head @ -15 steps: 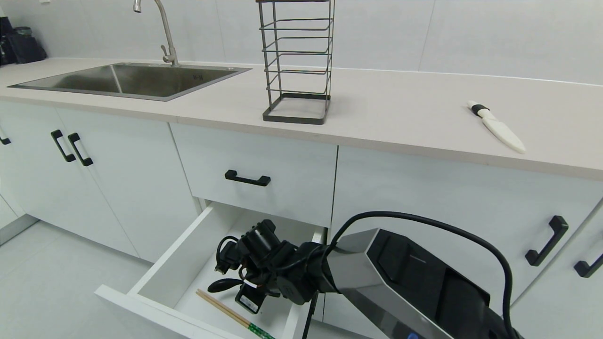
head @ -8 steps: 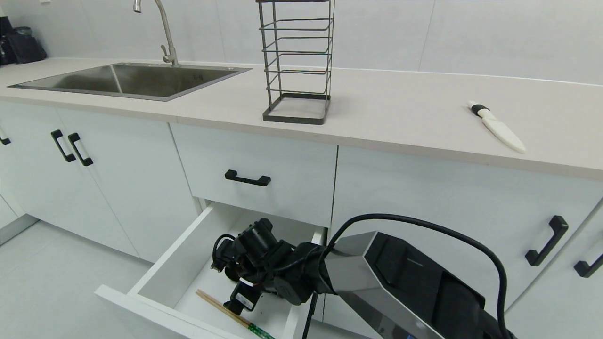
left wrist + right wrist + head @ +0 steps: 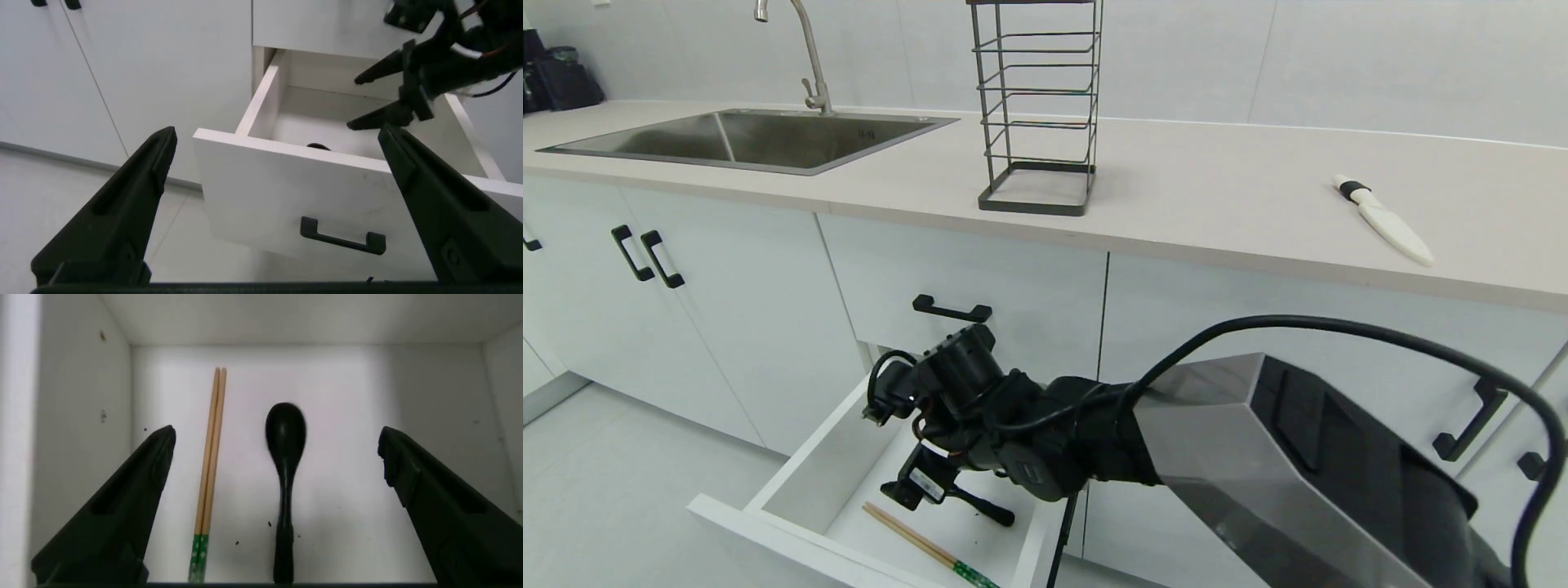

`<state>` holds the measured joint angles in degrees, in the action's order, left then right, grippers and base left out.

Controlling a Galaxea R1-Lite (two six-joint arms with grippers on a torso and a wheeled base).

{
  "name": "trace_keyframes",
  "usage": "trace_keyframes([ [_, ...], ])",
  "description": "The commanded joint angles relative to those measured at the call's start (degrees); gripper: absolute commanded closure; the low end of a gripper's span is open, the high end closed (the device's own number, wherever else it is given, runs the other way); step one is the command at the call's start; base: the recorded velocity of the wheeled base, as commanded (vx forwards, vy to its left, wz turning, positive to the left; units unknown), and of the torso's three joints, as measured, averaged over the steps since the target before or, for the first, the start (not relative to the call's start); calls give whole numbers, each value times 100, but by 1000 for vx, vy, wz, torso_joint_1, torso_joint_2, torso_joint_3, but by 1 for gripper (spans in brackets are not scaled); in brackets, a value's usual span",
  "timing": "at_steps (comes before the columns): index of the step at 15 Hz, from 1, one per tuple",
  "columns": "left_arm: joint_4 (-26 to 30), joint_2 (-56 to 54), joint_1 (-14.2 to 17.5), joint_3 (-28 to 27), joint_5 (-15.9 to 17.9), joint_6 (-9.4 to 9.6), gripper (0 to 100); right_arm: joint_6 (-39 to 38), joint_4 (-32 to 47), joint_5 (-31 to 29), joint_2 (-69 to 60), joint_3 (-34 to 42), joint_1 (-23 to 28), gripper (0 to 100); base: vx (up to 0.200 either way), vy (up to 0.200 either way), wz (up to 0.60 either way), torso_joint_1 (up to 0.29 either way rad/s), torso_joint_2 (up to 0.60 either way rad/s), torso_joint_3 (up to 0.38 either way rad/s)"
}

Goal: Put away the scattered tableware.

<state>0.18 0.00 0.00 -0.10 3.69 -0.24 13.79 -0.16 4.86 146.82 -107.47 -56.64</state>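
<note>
1. Two pieces of tableware already lie on the floor of the open white drawer (image 3: 823, 451): a black spoon (image 3: 285, 461) and a pair of wooden chopsticks (image 3: 208, 465). They lie side by side, close but apart.
2. One piece is left out. A white knife (image 3: 1384, 220) with a black band near its far end lies flat on the pale counter (image 3: 1217, 188), well away to the robot's right.
3. The right gripper (image 3: 276, 434) hangs above the drawer with its fingers spread wide and nothing between them. The spoon lies on the drawer floor directly below.
4. The left gripper (image 3: 276, 135) sits higher, facing the drawer front. Its fingers are also wide apart and hold nothing.
5. The knife looks light, stiff and smooth, so it may slip or spin under a pinch. Whether the white part is a bare blade or a sheath cannot be told, and a ceramic blade could chip if dropped.
6. The best hold is probably across the narrow width near the black band, fingers coming down from above on either side. Because it lies flat, the fingertips would have to reach almost to the counter surface.
7. A black wire rack (image 3: 1037, 106) and a steel sink (image 3: 752, 139) also stand on the counter, far from the knife.
</note>
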Motion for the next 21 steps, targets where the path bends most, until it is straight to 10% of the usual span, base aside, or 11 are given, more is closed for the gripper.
trace_keyframes([
  [1, -1, 9, 0, 1, 0, -2, 0, -8, -195, -12, -857, 640, -23, 0, 0, 0, 0, 0, 0, 0],
  [9, -1, 9, 0, 1, 0, -2, 0, -25, -1988, -38, -3388, 4410, 118, 0, 0, 0, 0, 0, 0, 0],
  [21, -1, 9, 0, 1, 0, -2, 0, -34, -1531, -126, -8143, 8708, 1278, 0, 0, 0, 0, 0, 0, 0],
])
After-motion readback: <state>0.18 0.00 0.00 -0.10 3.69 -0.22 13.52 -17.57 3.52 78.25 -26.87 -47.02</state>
